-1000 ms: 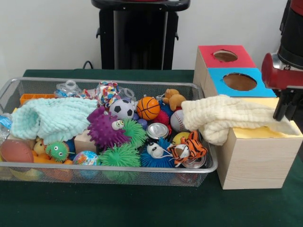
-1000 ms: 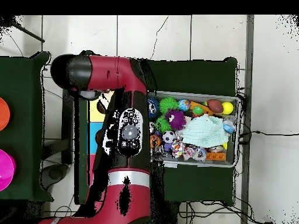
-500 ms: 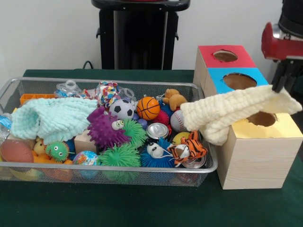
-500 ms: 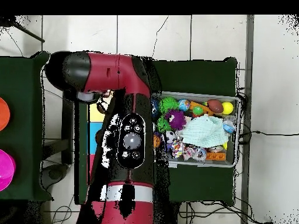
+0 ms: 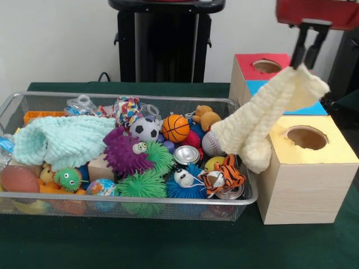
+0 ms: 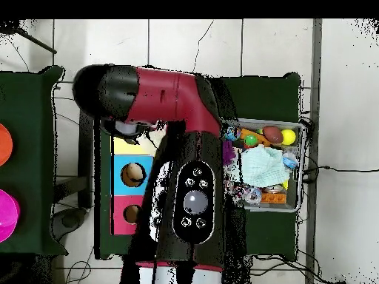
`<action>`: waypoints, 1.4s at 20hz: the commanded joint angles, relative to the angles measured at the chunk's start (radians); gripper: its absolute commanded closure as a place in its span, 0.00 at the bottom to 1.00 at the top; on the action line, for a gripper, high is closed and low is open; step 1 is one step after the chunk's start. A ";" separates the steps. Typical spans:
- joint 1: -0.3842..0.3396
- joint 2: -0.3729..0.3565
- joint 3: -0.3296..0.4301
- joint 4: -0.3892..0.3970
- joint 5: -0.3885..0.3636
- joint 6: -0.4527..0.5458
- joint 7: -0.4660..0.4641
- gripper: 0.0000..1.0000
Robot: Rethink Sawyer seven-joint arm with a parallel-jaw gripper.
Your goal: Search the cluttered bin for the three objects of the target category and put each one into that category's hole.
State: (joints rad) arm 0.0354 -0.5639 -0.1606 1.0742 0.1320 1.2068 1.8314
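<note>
A cream waffle-weave cloth point(image 5: 269, 115) hangs slanted from the gripper point(image 5: 305, 60), which pinches its upper end above the yellow box top. Its lower end droops over the wire mesh bin's point(image 5: 242, 193) right rim, beside the yellow-topped wooden box point(image 5: 305, 179).

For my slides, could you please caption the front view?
Gripper lifts a cream cloth above the yellow box, beside the toy-filled wire bin.

no readable text, labels or numbers anywhere
</note>
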 commanded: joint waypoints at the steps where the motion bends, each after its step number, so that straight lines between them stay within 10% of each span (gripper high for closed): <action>1: -0.092 -0.026 0.041 0.246 -0.128 -0.113 -0.170 1.00; 16: -0.255 0.044 0.200 0.349 -0.305 -0.440 -0.224 1.00; 28: -0.266 0.051 0.238 0.458 -0.421 -0.658 -0.096 1.00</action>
State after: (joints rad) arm -0.2245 -0.5495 -0.0409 1.3619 -0.2037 0.6280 1.8304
